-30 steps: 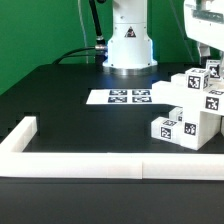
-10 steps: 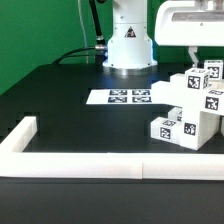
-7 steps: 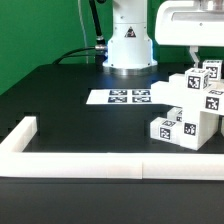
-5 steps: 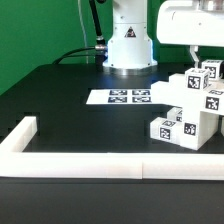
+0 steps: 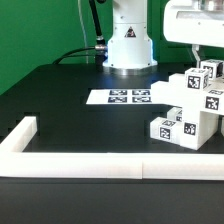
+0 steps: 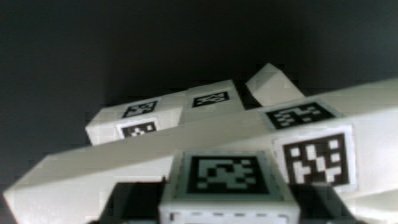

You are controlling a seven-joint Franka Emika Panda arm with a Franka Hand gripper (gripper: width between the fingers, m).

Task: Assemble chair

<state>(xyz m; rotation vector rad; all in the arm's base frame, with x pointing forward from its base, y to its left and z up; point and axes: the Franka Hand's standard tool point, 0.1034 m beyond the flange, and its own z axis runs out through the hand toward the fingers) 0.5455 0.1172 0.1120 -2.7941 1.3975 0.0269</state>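
We saw the end effector (image 5: 197, 55) above the chair (image 5: 192, 105) at the exterior view's right, its white body cut off by the frame's upper edge. Its fingers (image 5: 193, 53) reached down towards the topmost tagged block. The jaws stood close together; in the wrist view a tagged white block (image 6: 226, 176) sat right at the fingertips, and we could not tell for certain whether it was clamped or only touched.

The chair parts stood stacked in a stepped cluster on the black surface (image 5: 70, 100), some block faces carrying a black-and-white square tag. The wrist view showed further tagged white pieces (image 6: 175, 112) lying beyond the near block, against the dark surface.

The marker board (image 5: 119, 97) lay flat just beside the cluster, towards the exterior view's left. The robot base (image 5: 129, 45) stood behind it. A long white border wall (image 5: 90, 165) ran along the near edge, well apart from the chair parts.
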